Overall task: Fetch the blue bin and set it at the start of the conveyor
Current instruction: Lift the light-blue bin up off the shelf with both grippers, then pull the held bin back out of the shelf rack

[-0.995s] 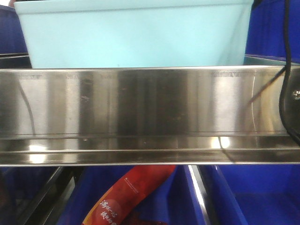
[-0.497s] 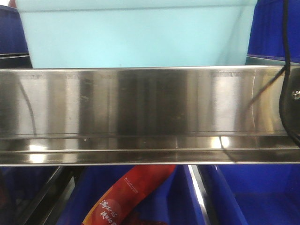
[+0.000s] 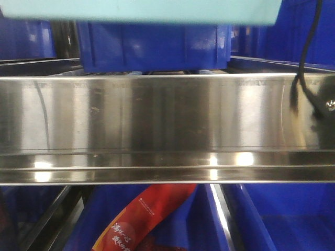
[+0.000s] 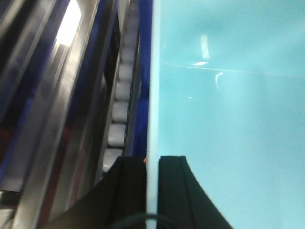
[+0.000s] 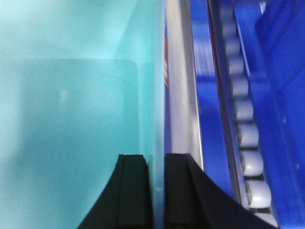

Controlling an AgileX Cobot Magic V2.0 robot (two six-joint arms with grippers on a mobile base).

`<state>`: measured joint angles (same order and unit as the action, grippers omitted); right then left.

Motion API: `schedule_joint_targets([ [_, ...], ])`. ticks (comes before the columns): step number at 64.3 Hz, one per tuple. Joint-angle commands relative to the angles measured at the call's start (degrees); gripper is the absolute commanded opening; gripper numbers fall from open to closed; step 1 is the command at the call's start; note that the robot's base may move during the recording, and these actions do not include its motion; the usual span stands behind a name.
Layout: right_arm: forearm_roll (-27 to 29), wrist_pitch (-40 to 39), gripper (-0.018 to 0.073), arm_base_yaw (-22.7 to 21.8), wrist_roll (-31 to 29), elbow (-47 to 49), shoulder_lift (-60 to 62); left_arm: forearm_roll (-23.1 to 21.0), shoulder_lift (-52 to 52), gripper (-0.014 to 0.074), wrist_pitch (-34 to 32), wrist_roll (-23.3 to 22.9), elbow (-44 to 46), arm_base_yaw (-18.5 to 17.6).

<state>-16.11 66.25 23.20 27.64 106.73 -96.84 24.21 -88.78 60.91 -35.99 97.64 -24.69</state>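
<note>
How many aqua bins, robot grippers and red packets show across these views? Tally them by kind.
aqua bin: 1
grippers: 2, the left gripper and the right gripper, each clamped on a wall of the bin
red packet: 1
Total: 4

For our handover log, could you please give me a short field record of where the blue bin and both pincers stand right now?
blue bin: held above the steel shelf, only its lower edge in the front view
left pincer: shut on the bin's wall, one finger either side
right pincer: shut on a bin wall likewise
behind bin: dark blue crate
below shelf: red packet
conveyor start: not in view
</note>
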Motion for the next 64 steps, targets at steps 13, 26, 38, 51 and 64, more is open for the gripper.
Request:
schedule_joint_targets([
  [13, -2.7, 2.8, -0.0163, 0.6, -0.1, 10.2, 2.9, 0.4, 4.0, -0.0111, -1.2, 1.4, 5.4, -0.8],
  [26, -3.0, 3.7, -0.0163, 1.6, -1.4, 14.3, 2.9, 0.4, 3.8, -0.0111, 0.1, 2.5, 11.8, -0.8],
  [38, -3.2, 3.7, -0.0163, 1.6, -1.7, 14.3, 2.9, 0.5, 3.8, -0.0111, -0.3, 2.7, 12.0, -0.8],
  [51, -3.2, 3.7, -0.0163, 1.6, -1.7, 14.3, 2.9, 0.5, 3.8, -0.0111, -0.6, 2.7, 12.0, -0.8],
  [64, -3.2, 3.7, -0.0163, 1.6, -1.7, 14.3, 2.9, 0.5, 3.8, -0.0111, -0.8, 2.7, 12.0, -0.8],
])
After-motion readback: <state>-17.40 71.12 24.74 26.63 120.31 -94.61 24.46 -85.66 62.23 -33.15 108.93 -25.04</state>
